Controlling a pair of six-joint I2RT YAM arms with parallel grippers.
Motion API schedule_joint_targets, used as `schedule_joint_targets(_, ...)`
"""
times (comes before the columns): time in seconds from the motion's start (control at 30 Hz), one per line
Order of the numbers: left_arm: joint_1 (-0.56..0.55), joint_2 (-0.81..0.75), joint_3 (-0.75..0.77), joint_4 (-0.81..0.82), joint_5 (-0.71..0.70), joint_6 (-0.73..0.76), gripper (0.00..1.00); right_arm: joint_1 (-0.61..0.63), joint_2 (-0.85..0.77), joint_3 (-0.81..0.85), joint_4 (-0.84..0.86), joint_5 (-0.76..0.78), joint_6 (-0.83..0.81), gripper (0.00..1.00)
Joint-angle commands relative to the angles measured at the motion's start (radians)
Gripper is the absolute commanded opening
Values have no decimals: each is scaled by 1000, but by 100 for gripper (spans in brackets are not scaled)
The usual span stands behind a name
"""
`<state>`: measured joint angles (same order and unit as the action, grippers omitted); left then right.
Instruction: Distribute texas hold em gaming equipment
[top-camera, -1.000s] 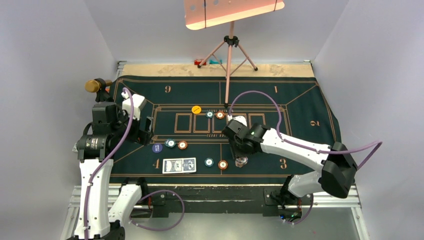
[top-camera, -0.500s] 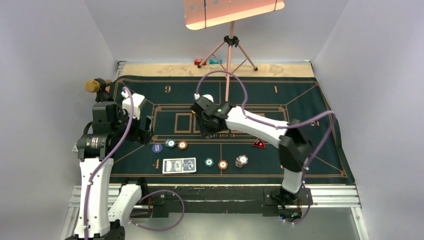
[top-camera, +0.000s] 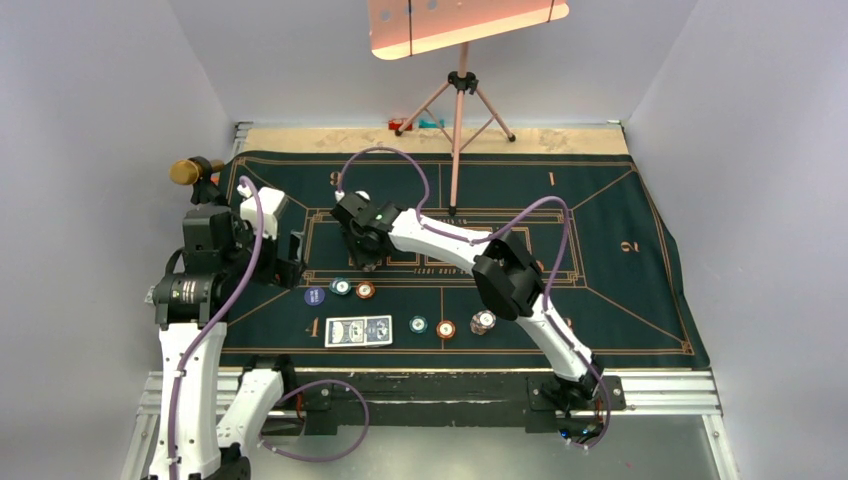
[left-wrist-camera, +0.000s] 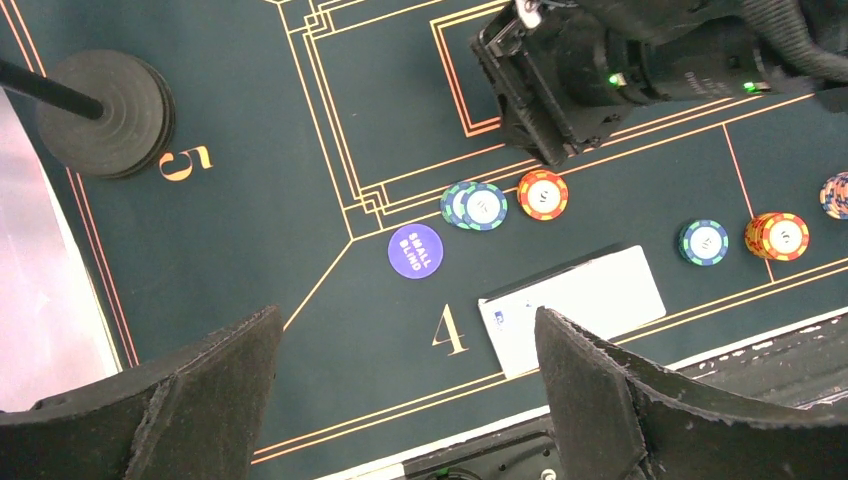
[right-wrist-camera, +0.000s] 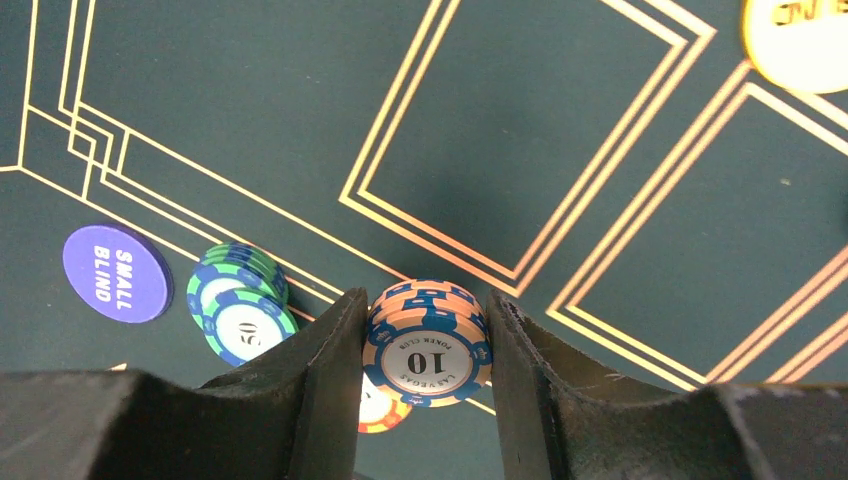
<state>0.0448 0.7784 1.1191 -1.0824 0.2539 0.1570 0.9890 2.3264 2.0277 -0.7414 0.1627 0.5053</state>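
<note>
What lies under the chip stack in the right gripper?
Part of an orange chip shows below the stack, on the mat. The stack and the right gripper hide the rest of it.

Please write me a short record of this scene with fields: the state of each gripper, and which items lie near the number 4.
Right gripper: shut on a stack of chips marked 10, held over the felt mat
Left gripper: open, empty
Near the 4: Small Blind disc, teal chips marked 50, orange chip, playing cards
</note>
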Motion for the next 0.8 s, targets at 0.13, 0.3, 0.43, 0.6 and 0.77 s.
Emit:
schedule_joint_targets(0.13, 5, 0, -11, 10, 22, -4, 100, 8, 49, 101, 69, -58, -8, 0)
schedule_joint_targets(0.3, 4, 1, -37, 19, 20, 9, 100, 13, 83, 110, 76, -62, -4, 0)
schedule_joint_targets(0.43, 5, 1, -48, 24, 27, 12, 100, 13, 83, 92, 85, -61, -5, 29)
schedule_joint_targets(0.6, 5, 2, -42, 25, 32, 19, 100, 13, 47, 67, 86, -59, -12, 65)
schedule_joint_targets(0.77, 5, 2, -41, 24, 32, 26, 100, 11, 6, 100, 58, -29, -42, 77)
